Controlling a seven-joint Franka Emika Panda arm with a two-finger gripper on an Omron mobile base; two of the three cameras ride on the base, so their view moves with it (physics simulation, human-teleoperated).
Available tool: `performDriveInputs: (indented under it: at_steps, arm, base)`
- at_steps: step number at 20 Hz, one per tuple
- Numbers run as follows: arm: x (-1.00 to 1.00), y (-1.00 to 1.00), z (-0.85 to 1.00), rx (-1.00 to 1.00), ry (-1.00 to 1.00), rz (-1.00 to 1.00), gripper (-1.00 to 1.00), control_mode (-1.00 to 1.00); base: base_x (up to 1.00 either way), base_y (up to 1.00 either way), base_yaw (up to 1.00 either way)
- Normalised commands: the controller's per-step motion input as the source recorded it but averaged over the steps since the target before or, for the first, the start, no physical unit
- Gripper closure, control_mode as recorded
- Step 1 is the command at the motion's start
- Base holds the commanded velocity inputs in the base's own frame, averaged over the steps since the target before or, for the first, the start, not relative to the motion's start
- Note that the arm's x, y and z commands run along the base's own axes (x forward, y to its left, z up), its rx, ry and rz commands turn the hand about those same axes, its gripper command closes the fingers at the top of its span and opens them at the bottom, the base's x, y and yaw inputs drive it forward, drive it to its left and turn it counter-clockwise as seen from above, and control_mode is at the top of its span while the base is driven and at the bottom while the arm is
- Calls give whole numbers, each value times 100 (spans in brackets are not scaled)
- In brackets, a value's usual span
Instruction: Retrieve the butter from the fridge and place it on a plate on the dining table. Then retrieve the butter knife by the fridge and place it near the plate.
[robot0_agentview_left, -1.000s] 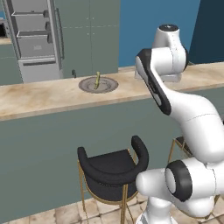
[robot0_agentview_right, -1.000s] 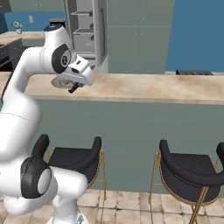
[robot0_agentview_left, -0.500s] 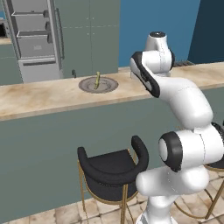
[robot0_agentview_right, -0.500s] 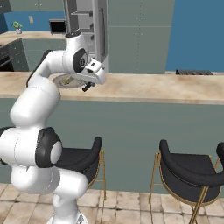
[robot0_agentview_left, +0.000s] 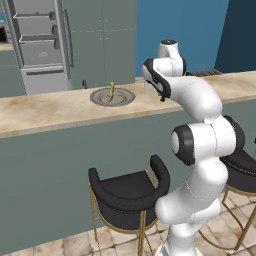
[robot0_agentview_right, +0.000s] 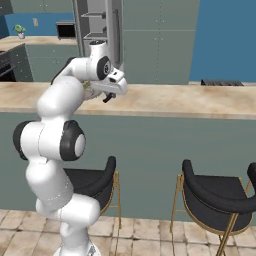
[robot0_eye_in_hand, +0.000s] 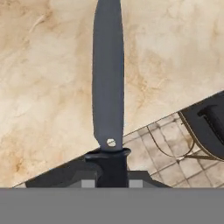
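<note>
My gripper is shut on the black handle of the butter knife. Its dark blade points away from the hand over the beige marbled top of the dining table, near the table's front edge. From the base views the gripper hangs just above the table, a little to the right of the grey plate. The butter, a pale stick, stands on that plate. Behind the table the fridge stands open with its grey shelves showing.
Black gold-legged stools stand in front of the table, one of them below the hand. A dark strip lies at the table's far right. Tall grey-green cabinets stand beside the fridge.
The arm has folded upright and its elbow has swung round. The hand with the knife has shifted forward, farther in over the table. Plate and butter have not moved.
</note>
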Motion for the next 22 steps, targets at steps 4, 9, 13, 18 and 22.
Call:
performDriveInputs:
  at_steps: [4,9,13,18,22]
  arm:
    - [64,0,-21,0,9,0,100,-100]
    - [68,0,-29,0,6,0,100,-100]
    - [50,0,-34,0,2,0,100,-100]
    - [31,4,-39,0,1,0,100,-100]
    - [23,6,-37,0,0,0,100,-100]
  base:
    - [0,0,0]
    - [0,0,0]
    - [0,0,0]
    - [0,0,0]
    - [0,0,0]
